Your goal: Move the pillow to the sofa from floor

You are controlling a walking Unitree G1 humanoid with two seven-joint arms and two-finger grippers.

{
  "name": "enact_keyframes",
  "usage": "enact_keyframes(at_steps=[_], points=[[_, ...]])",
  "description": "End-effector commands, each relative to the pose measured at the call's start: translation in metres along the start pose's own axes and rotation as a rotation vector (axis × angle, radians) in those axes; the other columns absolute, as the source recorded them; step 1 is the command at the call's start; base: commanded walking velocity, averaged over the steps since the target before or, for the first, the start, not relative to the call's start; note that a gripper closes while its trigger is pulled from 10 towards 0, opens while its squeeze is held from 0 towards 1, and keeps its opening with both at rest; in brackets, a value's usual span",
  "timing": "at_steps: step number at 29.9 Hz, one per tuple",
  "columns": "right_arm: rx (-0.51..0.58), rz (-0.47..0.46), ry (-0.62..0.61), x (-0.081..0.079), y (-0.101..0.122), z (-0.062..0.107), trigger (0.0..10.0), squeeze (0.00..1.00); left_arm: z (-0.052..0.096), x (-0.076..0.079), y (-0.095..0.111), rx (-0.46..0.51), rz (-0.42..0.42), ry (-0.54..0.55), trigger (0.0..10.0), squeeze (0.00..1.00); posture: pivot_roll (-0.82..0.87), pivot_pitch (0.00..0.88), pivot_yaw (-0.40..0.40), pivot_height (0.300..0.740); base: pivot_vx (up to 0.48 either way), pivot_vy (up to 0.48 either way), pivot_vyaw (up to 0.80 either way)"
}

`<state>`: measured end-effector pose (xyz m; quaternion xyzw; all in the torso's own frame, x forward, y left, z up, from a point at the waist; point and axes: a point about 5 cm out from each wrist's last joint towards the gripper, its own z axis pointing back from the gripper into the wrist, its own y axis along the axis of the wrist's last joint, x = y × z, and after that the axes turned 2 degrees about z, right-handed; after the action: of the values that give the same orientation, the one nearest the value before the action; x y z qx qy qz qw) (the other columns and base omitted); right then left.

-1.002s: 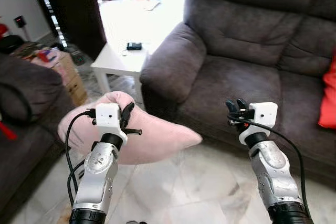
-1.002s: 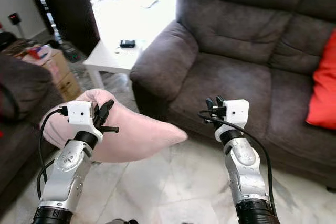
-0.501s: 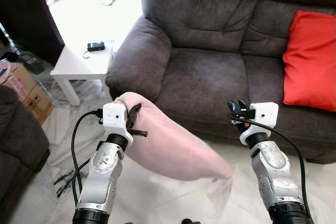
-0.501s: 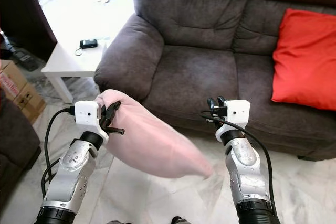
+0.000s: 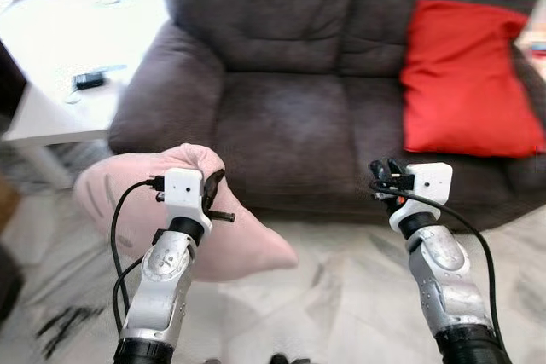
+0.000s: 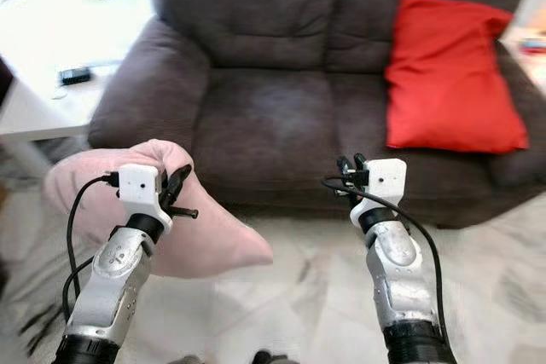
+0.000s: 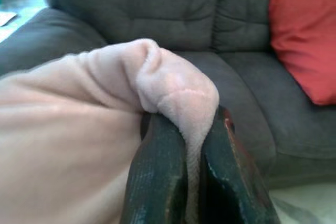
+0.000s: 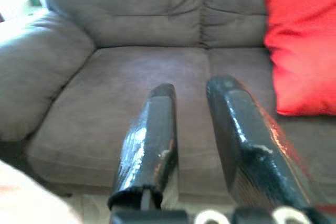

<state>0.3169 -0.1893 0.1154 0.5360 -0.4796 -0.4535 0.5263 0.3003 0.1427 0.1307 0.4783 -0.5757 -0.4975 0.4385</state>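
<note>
Left hand (image 7: 191,182) pinches pink pillow (image 5: 128,202) by one corner, hanging just before sofa (image 5: 281,117). Right hand (image 8: 191,129) narrowly parted, empty. Advise lifting above seat edge, releasing left of red cushion (image 5: 465,78).

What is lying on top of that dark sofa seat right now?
A red cushion leans on the right end of the sofa; the left seat is bare. The pink pillow hangs in the left gripper, hiding the floor beneath.

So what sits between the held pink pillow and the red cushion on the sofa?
Bare dark seat cushion of the sofa. In the left eye view nothing lies between the pink pillow, pinched by the left gripper, and the red cushion.
</note>
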Motion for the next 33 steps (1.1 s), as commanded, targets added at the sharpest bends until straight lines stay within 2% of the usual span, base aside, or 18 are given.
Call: enact_keyframes(at_steps=[1,10,12,13,15,18,19,22,27,29,33], points=[[-0.03,0.0,-0.015,0.005,-0.006,0.004,10.0,0.0,-0.005,0.011,0.016,0.084,0.004,-0.041,10.0,0.0,-0.03,0.118,-0.025,0.74,0.0,0.0,-0.8],[-0.054,0.01,0.031,0.003,-0.01,0.005,10.0,0.0,-0.006,0.011,0.017,0.084,0.007,-0.04,10.0,0.0,-0.03,0.12,-0.027,0.74,0.0,0.0,-0.16],[-0.07,0.02,0.082,0.002,-0.011,0.006,10.0,0.0,-0.006,0.01,0.017,0.085,0.007,-0.039,10.0,0.0,-0.03,0.121,-0.027,0.74,0.0,0.0,0.0],[-0.091,0.061,0.135,0.002,-0.012,0.008,10.0,0.0,-0.006,0.01,0.017,0.087,0.009,-0.035,10.0,0.0,-0.03,0.122,-0.028,0.74,0.0,0.0,0.0],[-0.109,0.089,0.166,0.004,-0.014,0.009,10.0,0.0,-0.006,0.01,0.017,0.088,0.01,-0.034,10.0,0.0,-0.03,0.122,-0.028,0.74,0.0,0.0,0.0],[-0.125,0.099,0.233,0.003,-0.014,0.012,10.0,0.0,-0.007,0.01,0.018,0.09,0.013,-0.034,10.0,0.0,-0.04,0.121,-0.029,0.74,0.0,0.0,0.0],[-0.182,0.149,0.331,0.001,-0.021,0.018,10.0,0.0,-0.009,0.01,0.02,0.096,0.024,-0.034,10.0,0.0,-0.04,0.121,-0.031,0.74,0.0,0.0,0.0],[-0.272,0.251,0.456,0.002,-0.033,0.03,10.0,0.0,-0.014,0.013,0.026,0.109,0.057,-0.047,10.0,0.0,-0.04,0.12,-0.032,0.74,0.0,0.0,0.0],[-0.274,0.205,0.491,0.002,-0.033,0.033,10.0,0.0,-0.014,0.013,0.027,0.106,0.064,-0.052,10.0,0.0,-0.04,0.119,-0.035,0.74,0.0,0.0,0.0],[-0.288,0.197,0.564,-0.004,-0.035,0.038,10.0,0.0,-0.014,0.012,0.027,0.105,0.067,-0.051,10.0,0.0,-0.04,0.118,-0.035,0.74,0.0,0.0,0.0],[-0.305,0.193,0.599,-0.008,-0.039,0.041,10.0,0.0,-0.013,0.013,0.028,0.104,0.07,-0.056,10.0,0.0,-0.04,0.116,-0.035,0.74,0.0,0.0,0.0]])
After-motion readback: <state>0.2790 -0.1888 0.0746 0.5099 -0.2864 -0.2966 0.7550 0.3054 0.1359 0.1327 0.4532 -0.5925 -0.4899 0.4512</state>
